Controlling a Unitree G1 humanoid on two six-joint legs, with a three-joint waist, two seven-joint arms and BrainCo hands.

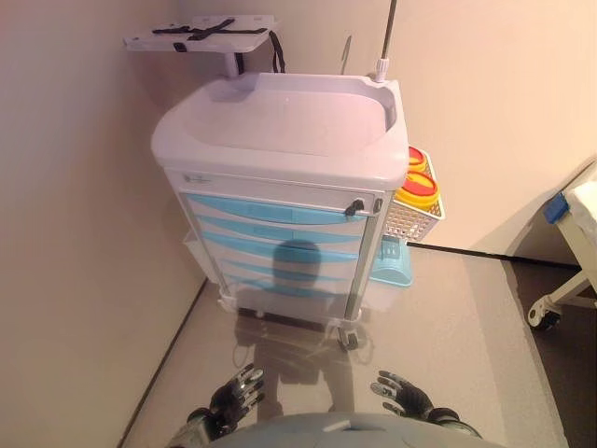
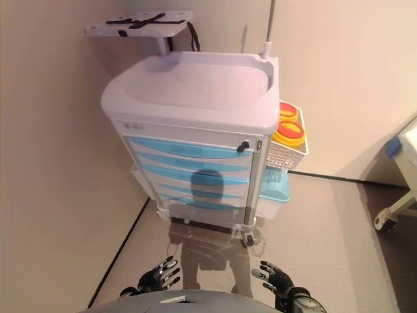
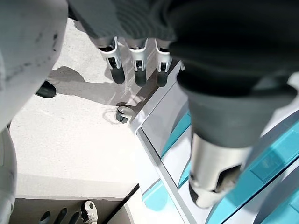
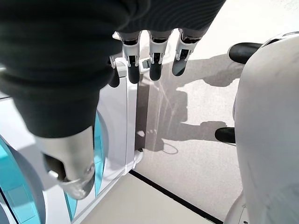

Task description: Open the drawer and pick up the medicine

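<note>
Left robot hand [image 1: 235, 396], right robot hand [image 1: 403, 394]; both relaxed, low

**Smooth plastic cart on a matt floor**

The medical cart [image 1: 280, 140] looks like moulded plastic, pale grey-white, with a smooth, slightly shiny top. Its drawers [image 1: 275, 238] have light blue plastic fronts, also smooth. On the cart's side hangs a white basket [image 1: 410, 219] of fine mesh, holding containers with glossy orange-red lids [image 1: 418, 185]. Behind the cart rises a thin metal pole [image 1: 390, 33]. The floor [image 1: 448, 317] under the cart is matt and finely grained. The walls [image 1: 75, 187] beside the cart are plain and matt.
</note>
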